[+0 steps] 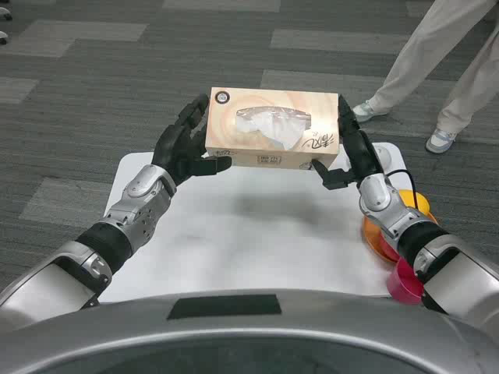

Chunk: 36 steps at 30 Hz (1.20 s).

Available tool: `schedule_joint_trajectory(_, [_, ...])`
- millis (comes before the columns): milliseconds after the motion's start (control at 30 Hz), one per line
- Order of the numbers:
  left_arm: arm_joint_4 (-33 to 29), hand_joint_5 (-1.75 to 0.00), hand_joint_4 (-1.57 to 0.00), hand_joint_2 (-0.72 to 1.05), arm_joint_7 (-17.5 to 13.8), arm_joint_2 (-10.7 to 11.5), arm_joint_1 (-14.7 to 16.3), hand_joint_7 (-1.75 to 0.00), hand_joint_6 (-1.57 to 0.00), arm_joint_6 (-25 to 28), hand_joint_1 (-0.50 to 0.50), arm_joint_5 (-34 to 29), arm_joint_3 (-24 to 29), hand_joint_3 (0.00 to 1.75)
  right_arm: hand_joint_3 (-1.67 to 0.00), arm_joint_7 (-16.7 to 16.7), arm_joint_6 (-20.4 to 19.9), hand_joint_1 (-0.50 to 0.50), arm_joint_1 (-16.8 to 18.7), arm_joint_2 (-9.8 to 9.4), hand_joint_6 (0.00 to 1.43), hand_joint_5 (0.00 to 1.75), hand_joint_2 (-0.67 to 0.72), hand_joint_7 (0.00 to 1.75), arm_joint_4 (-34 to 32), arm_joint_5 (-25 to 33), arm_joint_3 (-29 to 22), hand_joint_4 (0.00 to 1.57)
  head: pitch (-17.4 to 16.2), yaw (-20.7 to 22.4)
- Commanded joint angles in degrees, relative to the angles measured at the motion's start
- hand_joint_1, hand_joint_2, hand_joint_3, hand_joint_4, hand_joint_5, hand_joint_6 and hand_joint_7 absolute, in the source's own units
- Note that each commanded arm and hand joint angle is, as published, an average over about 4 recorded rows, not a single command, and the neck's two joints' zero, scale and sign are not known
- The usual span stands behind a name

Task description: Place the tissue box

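Tan tissue box (271, 129) clasped between left robot hand (182, 148), right robot hand (352, 149), above table (234, 234)

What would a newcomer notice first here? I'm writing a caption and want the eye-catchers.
First, the tissue box, held up over the white table's far edge between the left hand and right hand, tissue poking from its top. Next, the orange plate and pink cup at the table's right edge, and a person's legs beyond.
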Motion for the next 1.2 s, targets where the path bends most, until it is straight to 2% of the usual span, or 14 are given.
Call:
schedule_joint_trajectory(33, [-2.5,0.0,0.0,1.05,-1.1,-0.9,0.2,0.0,0.0,-1.1,0.5,1.6,0.0,0.35,-1.27,0.4,-1.9,-0.21,-0.2,1.22,0.0,0.0,-0.54,0.0,-1.8,-0.3,2.6,0.23,0.6,0.0])
schedule_joint_trajectory(567, [-2.5,0.0,0.0,1.05,-1.2,-0.9,0.3,0.0,0.0,-1.1,0.5,1.6,0.0,0.35,-1.27,0.4,-1.9,-0.21,-0.2,1.22,0.0,0.0,-0.54,0.03,-1.7,-0.3,2.6,0.23,0.5,0.1])
schedule_joint_trajectory(1000, [-2.5,0.0,0.0,1.05,-1.2,-0.9,0.5,0.0,0.0,-1.1,0.5,1.6,0.1,0.35,-1.29,0.4,-2.0,-0.21,-0.2,1.22,0.0,0.0,-0.54,0.0,-1.9,-0.3,2.6,0.26,0.7,0.4])
schedule_joint_trajectory(1200, [-2.5,0.0,0.0,1.05,-1.7,-0.8,1.4,0.0,0.0,-1.5,0.5,1.5,0.1,0.35,-1.31,0.4,-2.0,-0.21,0.7,0.43,0.0,0.0,-0.54,0.0,-3.0,-0.4,2.6,0.24,0.8,0.9])
